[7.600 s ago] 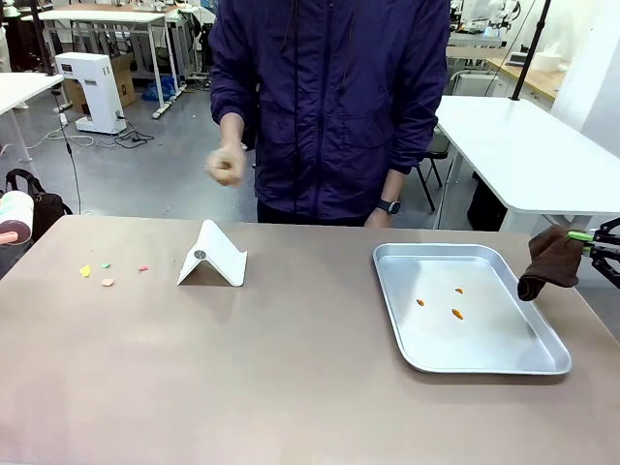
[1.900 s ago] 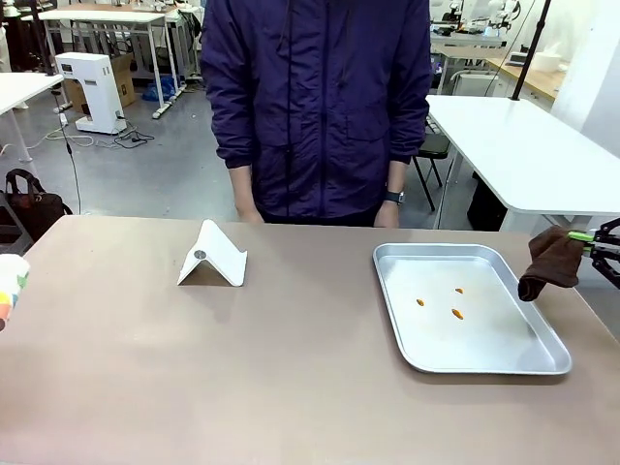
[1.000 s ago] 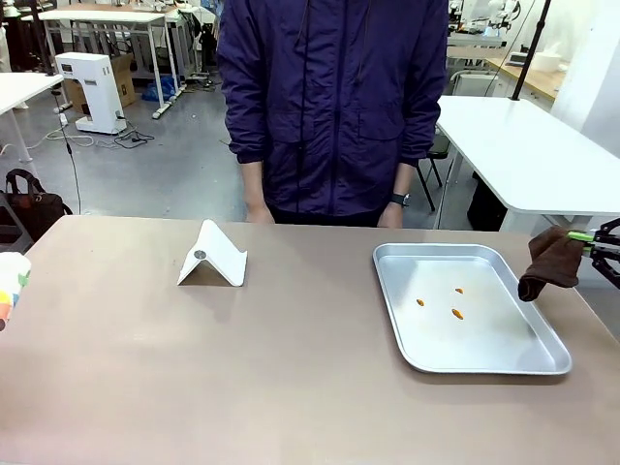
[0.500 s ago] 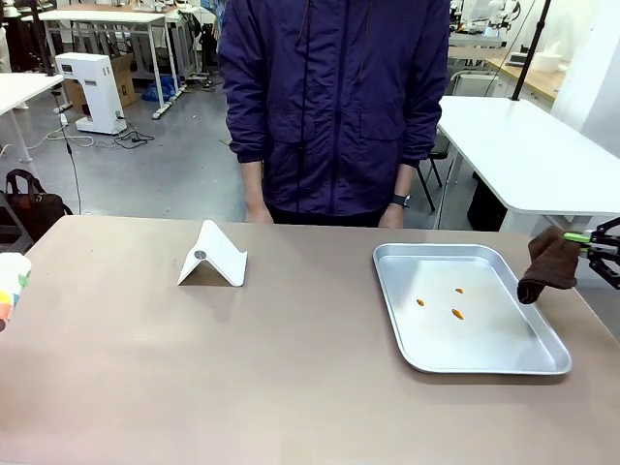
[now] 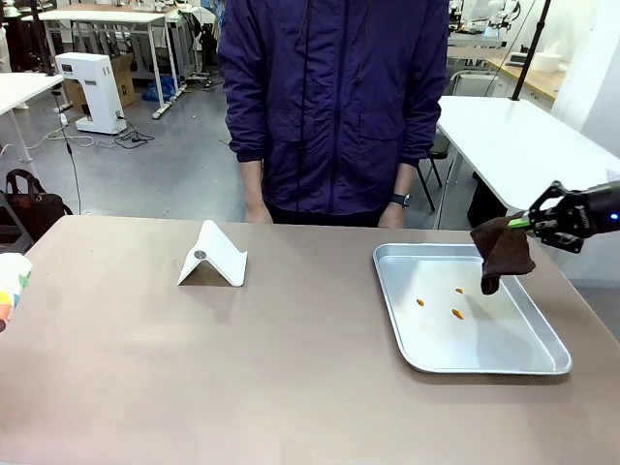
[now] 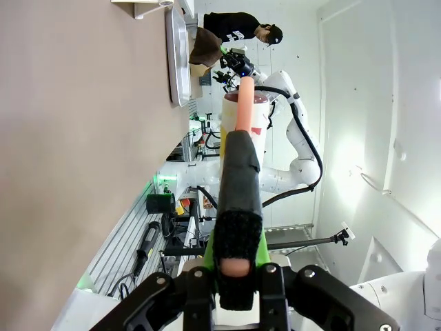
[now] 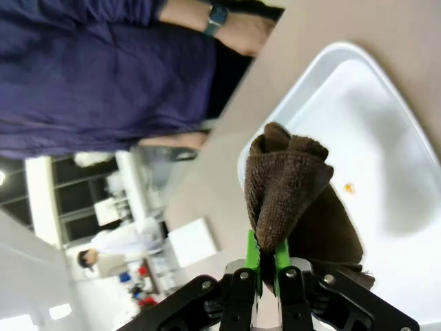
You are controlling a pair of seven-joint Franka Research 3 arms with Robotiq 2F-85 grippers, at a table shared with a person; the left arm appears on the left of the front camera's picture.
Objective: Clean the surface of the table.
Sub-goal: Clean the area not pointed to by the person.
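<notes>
Three orange scraps lie in the silver metal tray on the right side of the taupe-brown table. The table spans the front view from the robot's side to a person in a dark purple jacket standing at its far edge. The right gripper is clamped on a brown terry cloth, which hangs over the tray's far right corner. Seen from the right wrist, the green pads pinch a fold of the cloth. At the table's left edge shows the white roll of a lint roller, flecked with coloured specks. The left gripper is closed tight round its black handle. A white folded stand sits on the table left of centre, well apart from the tray.
</notes>
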